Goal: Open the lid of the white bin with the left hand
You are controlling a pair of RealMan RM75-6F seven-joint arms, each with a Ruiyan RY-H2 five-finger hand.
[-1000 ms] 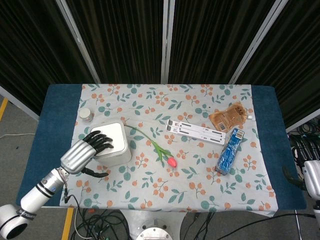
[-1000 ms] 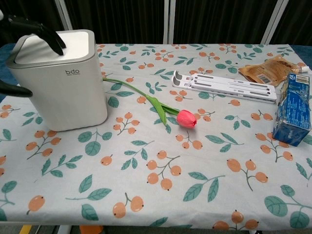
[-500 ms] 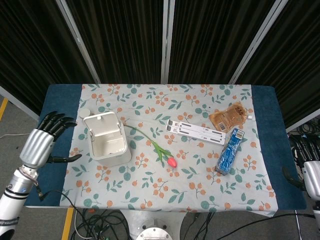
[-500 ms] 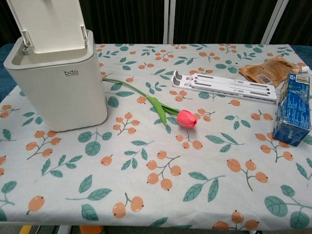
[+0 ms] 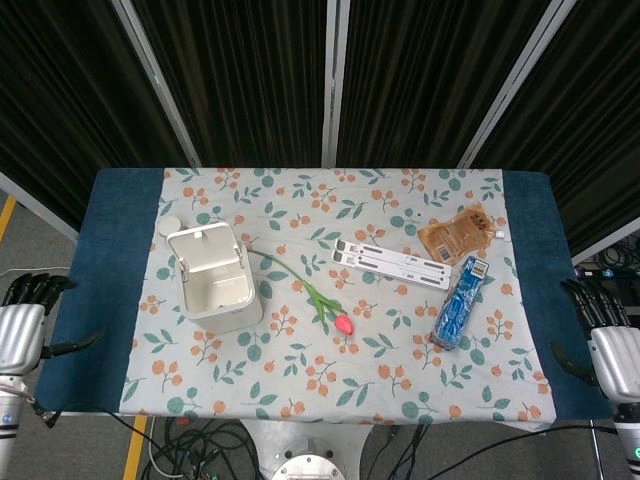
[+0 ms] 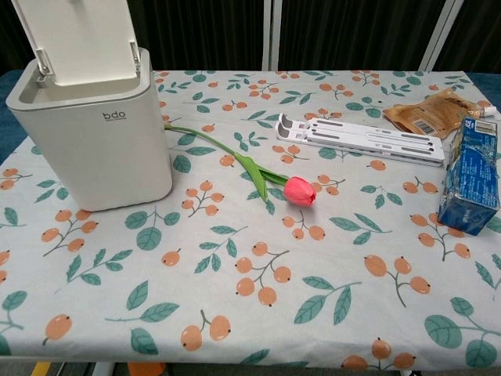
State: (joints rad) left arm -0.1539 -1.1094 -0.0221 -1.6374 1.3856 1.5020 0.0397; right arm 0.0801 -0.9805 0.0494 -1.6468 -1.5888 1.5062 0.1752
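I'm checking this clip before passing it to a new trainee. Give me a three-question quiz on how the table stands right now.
1. True or false: the lid of the white bin stands raised.
2. Which thing lies nearest the bin? A) blue carton B) pink tulip C) brown pouch
3. Fill in: the left hand is ____ the bin, off the table's left edge.

Key: 1 true; 2 B, its stem reaches up to the bin; 3 apart from. The right hand likewise sits off the right edge, holding nothing.
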